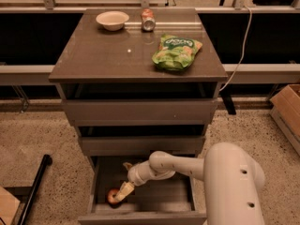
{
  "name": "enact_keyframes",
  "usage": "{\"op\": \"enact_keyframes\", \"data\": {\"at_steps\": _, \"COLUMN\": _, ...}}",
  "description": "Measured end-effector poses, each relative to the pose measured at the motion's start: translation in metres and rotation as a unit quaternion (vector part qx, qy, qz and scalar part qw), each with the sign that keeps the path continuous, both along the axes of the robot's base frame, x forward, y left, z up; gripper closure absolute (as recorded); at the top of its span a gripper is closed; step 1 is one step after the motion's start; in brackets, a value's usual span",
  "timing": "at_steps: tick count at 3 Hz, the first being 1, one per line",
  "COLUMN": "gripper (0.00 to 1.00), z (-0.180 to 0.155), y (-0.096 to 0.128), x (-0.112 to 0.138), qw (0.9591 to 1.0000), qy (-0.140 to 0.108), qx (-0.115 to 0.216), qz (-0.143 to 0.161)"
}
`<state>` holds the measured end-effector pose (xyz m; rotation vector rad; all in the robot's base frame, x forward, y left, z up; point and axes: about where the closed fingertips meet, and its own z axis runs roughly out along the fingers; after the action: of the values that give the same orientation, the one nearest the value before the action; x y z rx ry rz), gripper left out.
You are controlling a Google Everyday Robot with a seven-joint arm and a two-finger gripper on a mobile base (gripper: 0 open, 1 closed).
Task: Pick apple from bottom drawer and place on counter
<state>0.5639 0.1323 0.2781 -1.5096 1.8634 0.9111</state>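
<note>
Fingers (124,190): pale yellow, angled down and to the left inside the bottom drawer (140,217), tips meeting the right side of the apple (110,197); they are spread, not clamped on it. Camera view, the only one: the gripper (120,196) is inside the pulled-out bottom drawer, low over its dark floor, at the end of a white arm (180,165) that reaches in from the right. The apple lies on the drawer floor toward the front left corner, touching or partly covered by the gripper. The two drawers above show their fronts, and the bottom drawer stands out furthest. On the counter (108,55): a white bowl (112,19) at the back left, a soda can (148,19) just right of it at the back edge, and a green snack bag (176,52) toward the right side, well apart from the bowl. A cardboard box (287,108) sits on the floor at far right.
</note>
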Motion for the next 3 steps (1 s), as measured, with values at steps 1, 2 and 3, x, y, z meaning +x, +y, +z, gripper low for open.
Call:
{"op": "enact_keyframes", "data": {"at_steps": 1, "gripper": 0.00, "z": -0.036, "y": 0.007, "x": 0.010, "qw": 0.9999, "qy": 0.006, "qx": 0.005, "qz": -0.007}}
{"op": "enact_keyframes", "data": {"at_steps": 2, "gripper": 0.00, "z": -0.069, "y": 0.016, "x": 0.018, "qw": 0.9998, "qy": 0.014, "qx": 0.008, "qz": -0.015}}
{"op": "enact_keyframes", "data": {"at_steps": 3, "gripper": 0.00, "z": -0.097, "y": 0.029, "x": 0.018, "qw": 0.9994, "qy": 0.021, "qx": -0.018, "qz": -0.020}}
